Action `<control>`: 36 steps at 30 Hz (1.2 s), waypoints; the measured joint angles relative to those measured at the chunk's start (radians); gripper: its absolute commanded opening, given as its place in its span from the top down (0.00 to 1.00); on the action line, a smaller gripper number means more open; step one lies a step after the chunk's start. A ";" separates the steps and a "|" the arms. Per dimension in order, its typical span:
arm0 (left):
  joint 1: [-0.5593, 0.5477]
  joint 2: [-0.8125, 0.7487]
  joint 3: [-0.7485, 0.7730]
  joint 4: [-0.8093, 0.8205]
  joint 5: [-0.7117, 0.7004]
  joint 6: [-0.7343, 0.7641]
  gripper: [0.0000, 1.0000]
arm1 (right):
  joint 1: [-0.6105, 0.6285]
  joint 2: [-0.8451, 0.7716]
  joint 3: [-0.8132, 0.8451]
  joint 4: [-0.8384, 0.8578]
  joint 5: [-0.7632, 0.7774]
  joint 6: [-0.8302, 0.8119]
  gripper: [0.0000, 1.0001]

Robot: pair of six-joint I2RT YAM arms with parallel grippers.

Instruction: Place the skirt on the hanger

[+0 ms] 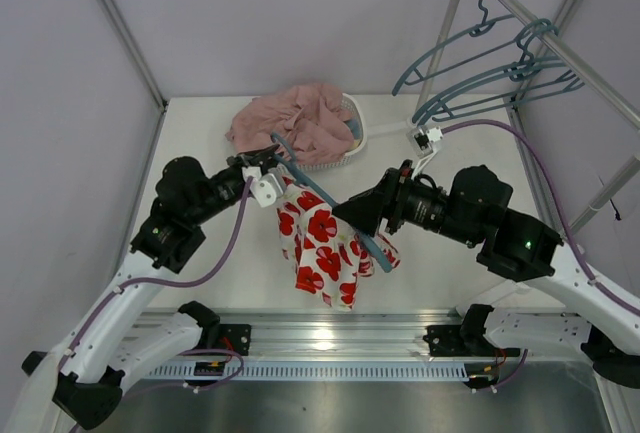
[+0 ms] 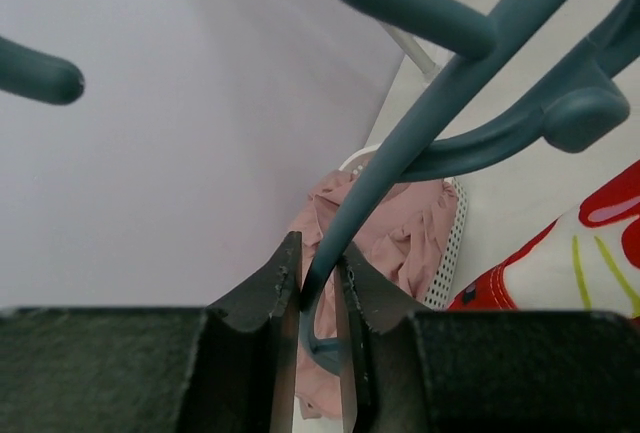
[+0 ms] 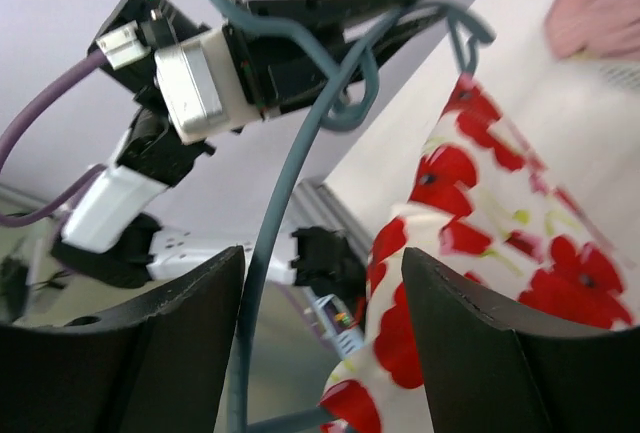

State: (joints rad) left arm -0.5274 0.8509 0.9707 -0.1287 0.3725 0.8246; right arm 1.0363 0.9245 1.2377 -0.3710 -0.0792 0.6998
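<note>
Walled in pale lilac, with a white table [image 1: 200, 143] below and a metal rail [image 1: 560, 48] slanting across at 2 o'clock, hung with spare teal hangers [image 1: 480, 63]. At 12 o'clock, a white basket [image 1: 357, 131] heaped with a dusty-pink garment [image 1: 295, 118]; no part of the job.

At the centre, held up off the table: the hanger [image 1: 312, 183], slanting from 11 o'clock down toward 4 o'clock, with the skirt [image 1: 322, 243] draped from it and drooping toward 6 o'clock. Seems caught on one arm only, bunched and folded rather than spread along both; exact seating in the notches too small to tell.

Left gripper [image 2: 320, 275], reaching in from 9 o'clock: jaws pressed together on the hanger's thin rod, near the neck. Right gripper [image 3: 322, 338], reaching in from 3 o'clock: jaws spread wide, straddling the hanger wire without squeezing it, with the skirt just beside.

Judged as past halfway: hanger picked, garment lifted and hooked onto it. Left to do, most likely: seat the waistband over the other arm too, then level it. Worth watching: with a single grip on, could swing and shed the cloth.
</note>
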 measured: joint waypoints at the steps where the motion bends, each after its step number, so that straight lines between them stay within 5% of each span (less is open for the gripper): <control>1: 0.000 0.000 0.000 -0.004 -0.003 0.007 0.89 | 0.000 0.009 0.024 -0.019 0.021 -0.031 0.29; 18: -0.027 0.132 0.116 -0.171 -0.111 0.111 0.90 | 0.133 0.114 0.204 -0.117 0.273 -0.517 0.28; 31: -0.035 0.135 0.163 -0.197 -0.168 0.167 0.90 | 0.138 0.172 0.199 -0.132 0.434 -0.644 0.54; 36: -0.041 0.135 0.192 -0.229 -0.180 0.194 0.90 | 0.138 0.167 0.164 -0.113 0.421 -0.659 0.56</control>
State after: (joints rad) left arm -0.5686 0.9863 1.1625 -0.3580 0.1921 1.0187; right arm 1.1748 1.0916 1.4014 -0.4839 0.3416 0.0406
